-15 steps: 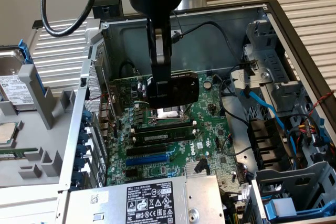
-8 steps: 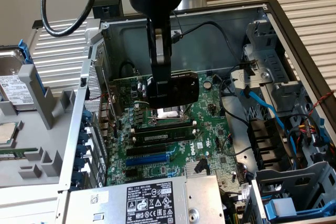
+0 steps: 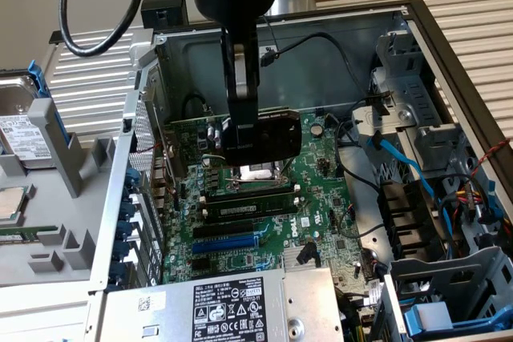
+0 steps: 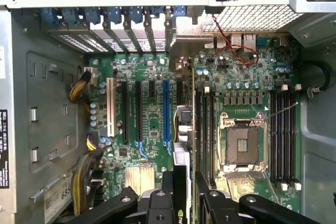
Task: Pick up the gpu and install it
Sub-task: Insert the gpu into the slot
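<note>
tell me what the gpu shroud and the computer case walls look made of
gpu: shroud looks like black plastic, semi-gloss, with soft highlights along its rounded edge.
computer case: walls look like bare sheet metal, dull grey, with stamped ribs and punched holes; probably steel.

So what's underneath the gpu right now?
The motherboard, with the CPU socket partly showing past the lower edge of the gpu. The board area directly beneath the card is covered.
</note>
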Robot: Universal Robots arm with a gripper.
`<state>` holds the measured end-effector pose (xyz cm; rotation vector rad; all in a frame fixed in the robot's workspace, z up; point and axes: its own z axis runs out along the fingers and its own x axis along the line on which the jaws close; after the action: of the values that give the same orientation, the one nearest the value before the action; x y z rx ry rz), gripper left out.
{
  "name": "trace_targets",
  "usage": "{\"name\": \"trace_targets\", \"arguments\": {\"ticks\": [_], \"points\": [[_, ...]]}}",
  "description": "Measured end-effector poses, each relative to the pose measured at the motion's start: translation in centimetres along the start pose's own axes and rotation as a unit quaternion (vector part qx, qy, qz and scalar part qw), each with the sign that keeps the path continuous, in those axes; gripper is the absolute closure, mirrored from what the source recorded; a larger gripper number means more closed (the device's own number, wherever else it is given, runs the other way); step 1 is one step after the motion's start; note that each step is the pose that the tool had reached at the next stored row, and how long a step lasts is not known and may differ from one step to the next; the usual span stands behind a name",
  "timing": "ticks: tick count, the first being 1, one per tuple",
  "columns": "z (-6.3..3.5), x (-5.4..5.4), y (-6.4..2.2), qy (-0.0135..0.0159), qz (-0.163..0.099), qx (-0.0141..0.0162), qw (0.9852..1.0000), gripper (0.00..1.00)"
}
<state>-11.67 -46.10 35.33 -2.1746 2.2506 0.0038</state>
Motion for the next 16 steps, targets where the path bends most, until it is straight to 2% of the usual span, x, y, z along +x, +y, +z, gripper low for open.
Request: {"name": "trace_targets", "arguments": {"ticks": [10,16], "points": [[0.07,0.02,0.26,0.0002,0.0,-0.0001,1.0,0.73],[0.56,0.14,0.39,0.0003,0.0,0.0,1.0,0.73]]}}
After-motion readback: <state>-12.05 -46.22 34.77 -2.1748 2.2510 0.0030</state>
